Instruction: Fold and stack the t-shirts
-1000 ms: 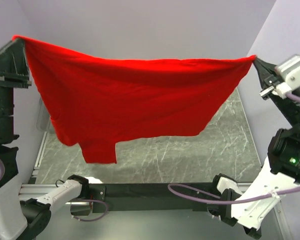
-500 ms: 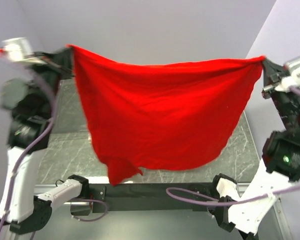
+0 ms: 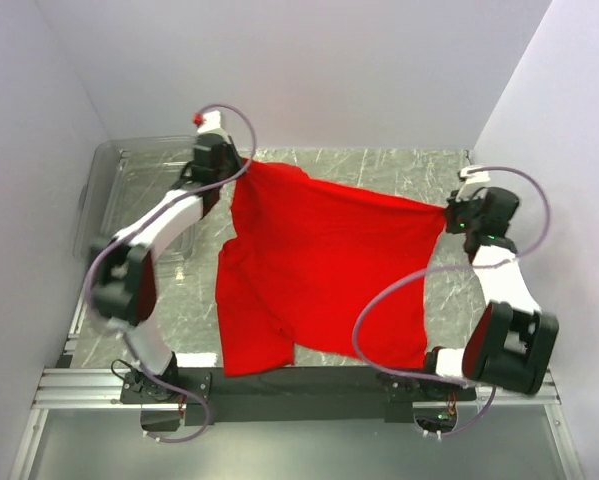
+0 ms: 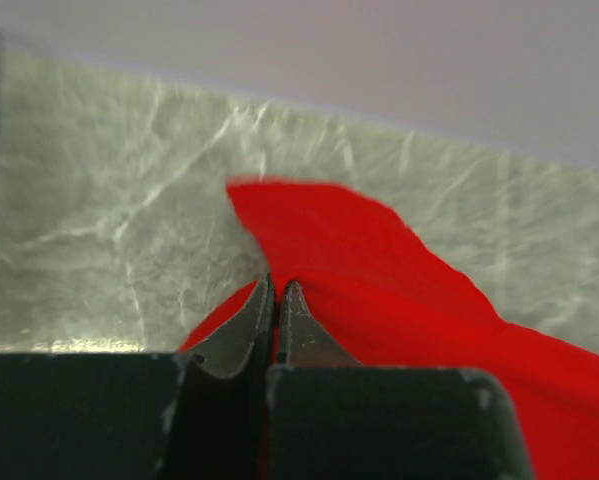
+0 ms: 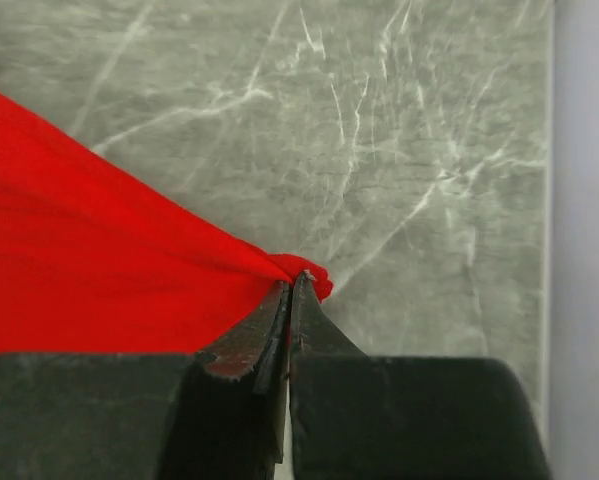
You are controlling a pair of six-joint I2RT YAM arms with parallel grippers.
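Observation:
The bright red t-shirt (image 3: 319, 270) is held stretched over the grey marble table, its near edge reaching the front rail. My left gripper (image 3: 241, 172) is shut on its far left corner, seen in the left wrist view (image 4: 277, 285) with red cloth (image 4: 379, 270) around the jaws. My right gripper (image 3: 449, 208) is shut on the right corner, seen in the right wrist view (image 5: 294, 280) with cloth (image 5: 99, 260) stretched away to the left. The neck label does not show.
A clear plastic bin (image 3: 129, 195) stands at the far left of the table, beside the left arm. Walls close in the left, back and right sides. The black front rail (image 3: 309, 385) runs along the near edge.
Both arms have swung down and forward from holding the shirt high in the air. The shirt has come down low over the table, its far edge still held up in the air.

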